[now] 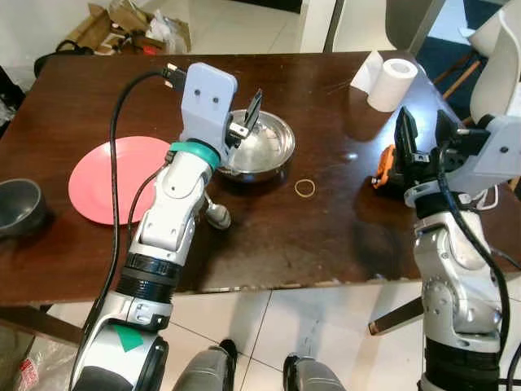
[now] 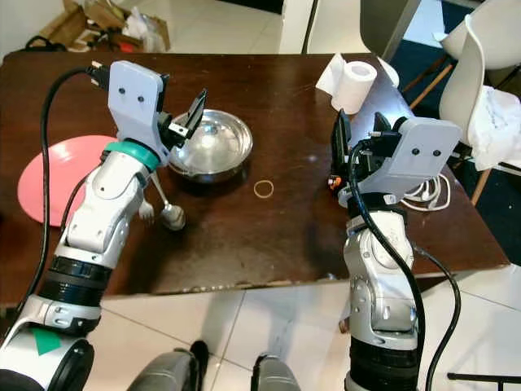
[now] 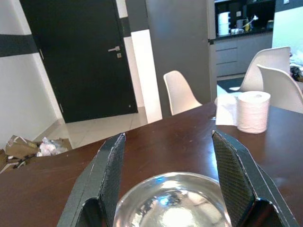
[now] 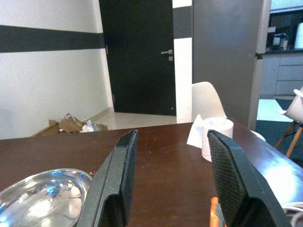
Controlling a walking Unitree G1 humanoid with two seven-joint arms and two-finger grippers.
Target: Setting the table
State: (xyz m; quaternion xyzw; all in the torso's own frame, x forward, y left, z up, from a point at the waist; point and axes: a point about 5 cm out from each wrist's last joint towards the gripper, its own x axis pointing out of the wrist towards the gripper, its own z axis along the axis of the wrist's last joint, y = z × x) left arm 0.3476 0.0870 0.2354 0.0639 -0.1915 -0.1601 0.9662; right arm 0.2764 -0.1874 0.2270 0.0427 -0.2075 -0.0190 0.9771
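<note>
Both grippers spread wide, holding nothing.
Left gripper [image 3: 165, 189] hovers at the steel bowl [image 1: 262, 147]; right gripper [image 4: 173, 184] raised above the surface [image 1: 326, 228].

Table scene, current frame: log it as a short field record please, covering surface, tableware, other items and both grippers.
surface: dark wooden table
tableware: steel bowl mid-table; pink plate to its left; dark bowl at left edge
other items: paper roll far right; rubber band; orange object, partly hidden
left gripper: open, just above near side of steel bowl
right gripper: open, raised over table's right side, holding nothing
</note>
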